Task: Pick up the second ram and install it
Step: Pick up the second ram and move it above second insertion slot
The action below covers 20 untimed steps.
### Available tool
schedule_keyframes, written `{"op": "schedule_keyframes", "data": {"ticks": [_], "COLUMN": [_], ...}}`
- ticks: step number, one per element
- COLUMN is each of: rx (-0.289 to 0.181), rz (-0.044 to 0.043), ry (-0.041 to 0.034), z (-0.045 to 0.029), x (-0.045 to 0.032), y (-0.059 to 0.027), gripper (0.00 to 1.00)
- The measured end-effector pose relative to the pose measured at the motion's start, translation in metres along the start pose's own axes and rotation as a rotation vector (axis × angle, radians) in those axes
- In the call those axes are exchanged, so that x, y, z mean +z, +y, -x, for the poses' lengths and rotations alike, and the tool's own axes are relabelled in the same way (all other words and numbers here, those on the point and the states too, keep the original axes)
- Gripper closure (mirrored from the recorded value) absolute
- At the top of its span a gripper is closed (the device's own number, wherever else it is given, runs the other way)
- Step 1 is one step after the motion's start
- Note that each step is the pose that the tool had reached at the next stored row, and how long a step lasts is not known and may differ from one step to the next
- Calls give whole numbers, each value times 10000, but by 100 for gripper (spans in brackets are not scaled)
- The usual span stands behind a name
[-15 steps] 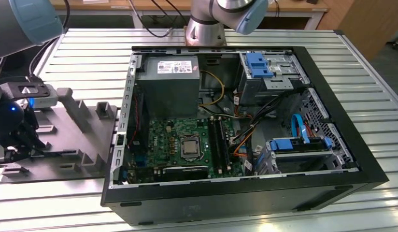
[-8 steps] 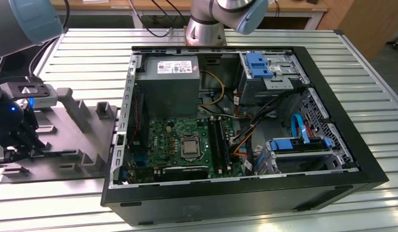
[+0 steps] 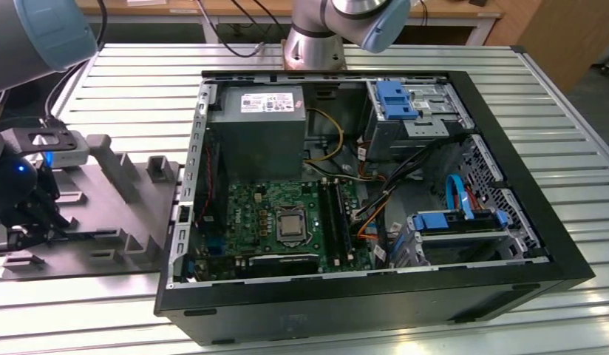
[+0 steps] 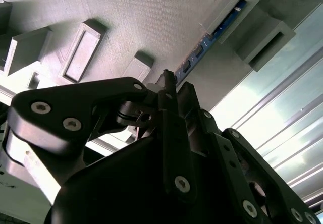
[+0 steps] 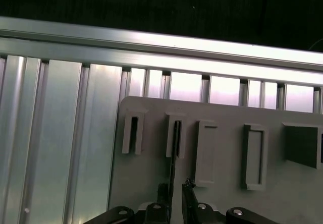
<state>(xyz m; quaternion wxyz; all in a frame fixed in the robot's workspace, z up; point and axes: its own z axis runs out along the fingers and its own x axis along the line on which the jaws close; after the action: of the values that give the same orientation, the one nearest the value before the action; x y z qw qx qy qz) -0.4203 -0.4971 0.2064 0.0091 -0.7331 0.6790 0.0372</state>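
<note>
The second ram is a thin blue board standing on edge in the slots of the gray holder plate. In the first wrist view the ram appears edge-on as a dark line running from a slot down between my fingers. My gripper straddles the near end of the stick, with one finger close beside it and a light gap before the other finger. It is nearly closed. In the exterior view my gripper sits low over the holder plate at that view's left.
The open black computer case lies to the exterior view's right of the holder. Inside are the green motherboard, its long black socket strips, a power supply and cables. Raised gray blocks stand on the holder plate.
</note>
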Motion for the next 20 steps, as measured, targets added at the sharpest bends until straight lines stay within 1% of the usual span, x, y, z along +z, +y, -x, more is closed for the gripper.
{"op": "schedule_keyframes", "data": {"ticks": [3, 6, 15, 20], "rx": [0, -1, 1, 0], "rz": [-2, -4, -2, 0], "ry": [-1, -3, -2, 0], "z": [0, -2, -15, -21], "x": [5, 25, 30, 50], "y": [-1, -1, 0, 0], "gripper": [75, 75, 75, 75]}}
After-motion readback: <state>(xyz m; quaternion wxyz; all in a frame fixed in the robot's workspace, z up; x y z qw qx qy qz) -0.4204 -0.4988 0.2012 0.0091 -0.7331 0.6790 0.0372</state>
